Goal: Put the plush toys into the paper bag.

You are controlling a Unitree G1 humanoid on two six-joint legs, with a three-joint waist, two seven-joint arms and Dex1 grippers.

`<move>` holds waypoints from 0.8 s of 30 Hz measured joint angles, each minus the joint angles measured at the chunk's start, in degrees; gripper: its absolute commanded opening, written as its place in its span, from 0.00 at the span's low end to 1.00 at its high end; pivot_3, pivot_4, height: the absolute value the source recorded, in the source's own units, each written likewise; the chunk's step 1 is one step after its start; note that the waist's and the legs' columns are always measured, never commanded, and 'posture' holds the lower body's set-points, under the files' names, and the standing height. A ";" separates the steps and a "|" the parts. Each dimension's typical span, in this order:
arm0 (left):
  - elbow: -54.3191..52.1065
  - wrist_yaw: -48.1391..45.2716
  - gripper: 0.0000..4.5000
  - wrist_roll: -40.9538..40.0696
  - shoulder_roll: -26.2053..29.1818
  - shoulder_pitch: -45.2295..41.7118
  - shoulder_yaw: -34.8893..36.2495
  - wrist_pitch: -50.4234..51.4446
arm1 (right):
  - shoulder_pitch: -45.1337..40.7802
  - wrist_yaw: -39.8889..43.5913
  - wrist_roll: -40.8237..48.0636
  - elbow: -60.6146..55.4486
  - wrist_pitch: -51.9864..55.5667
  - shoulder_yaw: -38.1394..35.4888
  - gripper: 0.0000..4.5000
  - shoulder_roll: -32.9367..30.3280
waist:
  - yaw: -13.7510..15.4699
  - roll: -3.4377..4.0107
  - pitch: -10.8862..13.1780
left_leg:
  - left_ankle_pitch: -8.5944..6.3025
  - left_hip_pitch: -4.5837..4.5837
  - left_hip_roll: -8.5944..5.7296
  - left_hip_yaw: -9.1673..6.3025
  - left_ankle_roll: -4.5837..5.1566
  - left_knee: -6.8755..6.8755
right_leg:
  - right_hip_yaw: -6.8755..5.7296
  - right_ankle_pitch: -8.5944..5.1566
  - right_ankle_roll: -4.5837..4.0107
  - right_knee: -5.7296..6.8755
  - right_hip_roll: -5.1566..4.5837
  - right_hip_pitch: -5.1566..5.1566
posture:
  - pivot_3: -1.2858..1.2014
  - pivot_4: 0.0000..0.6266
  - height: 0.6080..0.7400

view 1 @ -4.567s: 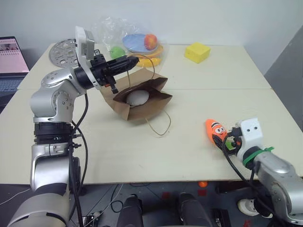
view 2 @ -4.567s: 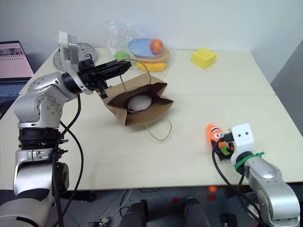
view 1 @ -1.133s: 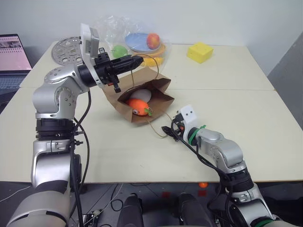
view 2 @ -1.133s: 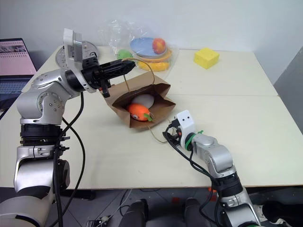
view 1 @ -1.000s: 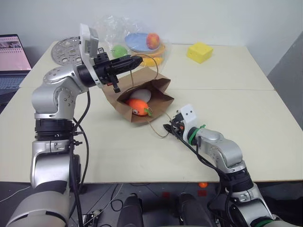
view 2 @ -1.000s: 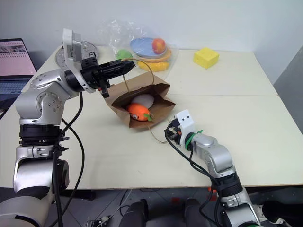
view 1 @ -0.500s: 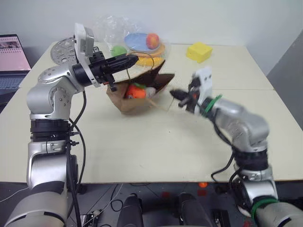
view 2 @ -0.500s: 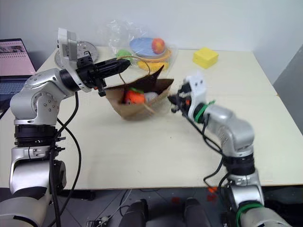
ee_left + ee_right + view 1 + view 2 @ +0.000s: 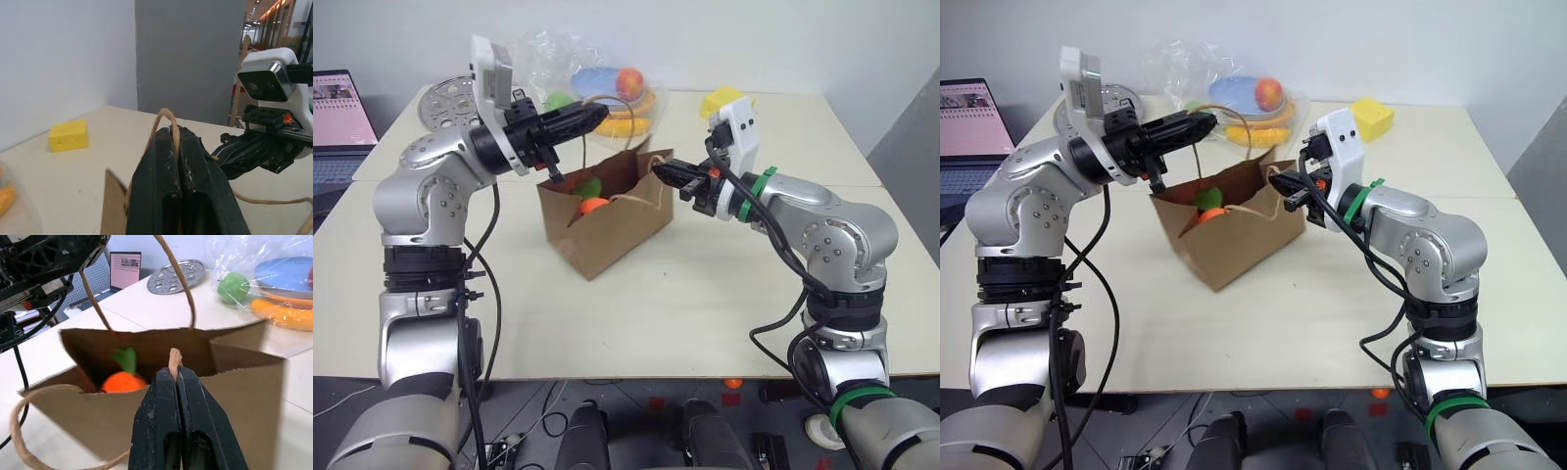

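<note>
Bag (image 9: 607, 220): stands upright mid-desk (image 9: 607, 323), mouth open upward.
Carrot (image 9: 120, 381): inside the bag, leaves up.
White toy: hidden, likely under the carrot.
Left fingers (image 9: 171, 166): clamped on the 11 o'clock handle.
Right fingers (image 9: 168, 396): pinching the 3 o'clock handle.
Left to do: seemingly nothing but release.

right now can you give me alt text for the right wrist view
The right gripper is shut on one handle of an upright brown paper bag, with a plush carrot visible inside. Behind the bag, the left gripper holds the other handle, near a clear plastic bag of toy fruit.
</note>
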 measured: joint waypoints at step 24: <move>-1.01 1.29 0.00 -0.33 -1.27 1.14 -1.00 1.23 | -3.29 -8.19 -0.14 1.42 -0.59 -2.10 0.00 3.65 | -0.05 0.00 0.00 | 0.00 -0.20 0.02 0.00 0.00 0.00 | 0.00 0.01 -0.01 0.04 0.02 -0.24 | 0.52 0.24 1.00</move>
